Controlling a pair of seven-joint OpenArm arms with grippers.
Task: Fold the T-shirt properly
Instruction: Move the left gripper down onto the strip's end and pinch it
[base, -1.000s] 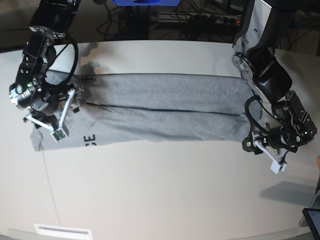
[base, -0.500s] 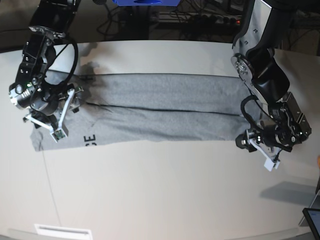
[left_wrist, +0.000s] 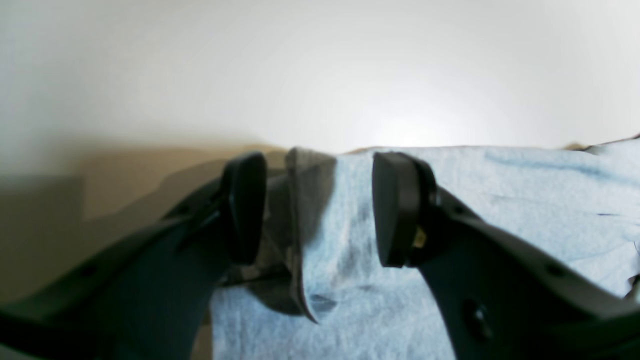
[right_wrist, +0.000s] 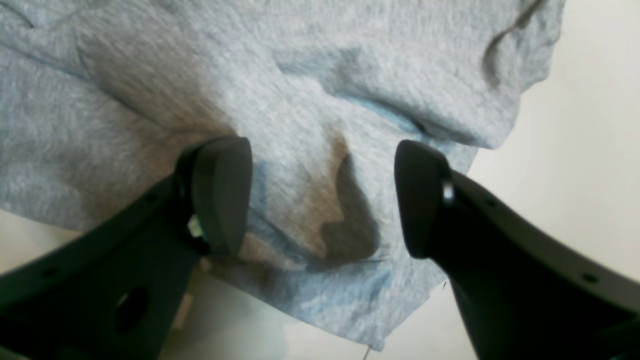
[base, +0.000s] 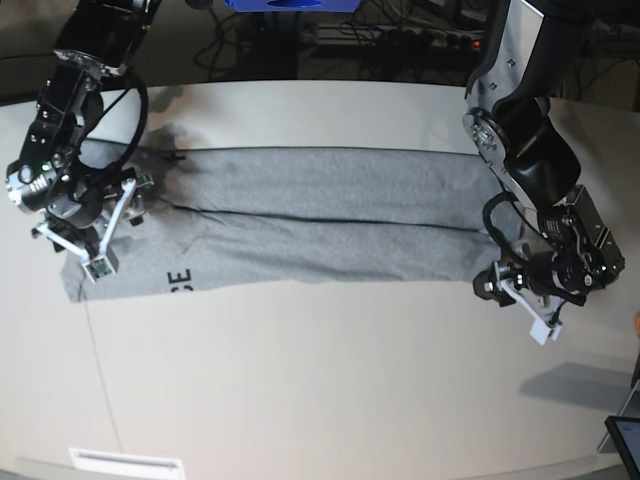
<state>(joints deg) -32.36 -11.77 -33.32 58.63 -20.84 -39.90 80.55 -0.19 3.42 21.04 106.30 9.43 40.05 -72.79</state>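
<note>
Behind right claw (base: 70, 250), T-shirt (base: 320, 225) corner

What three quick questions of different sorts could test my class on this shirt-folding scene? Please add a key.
1. True or false: the right claw is clamped shut on the T-shirt.
2. Multiple choice: the black lettering on the shirt shows nearest which arm? A) the one carrying the right wrist camera B) the one carrying the left wrist camera C) neither, it sits mid-shirt
3. Fill in: in the left wrist view, the left claw is open with a raised fold of ____ between its fingers.

Key: 1 false; 2 A; 3 fabric
</note>
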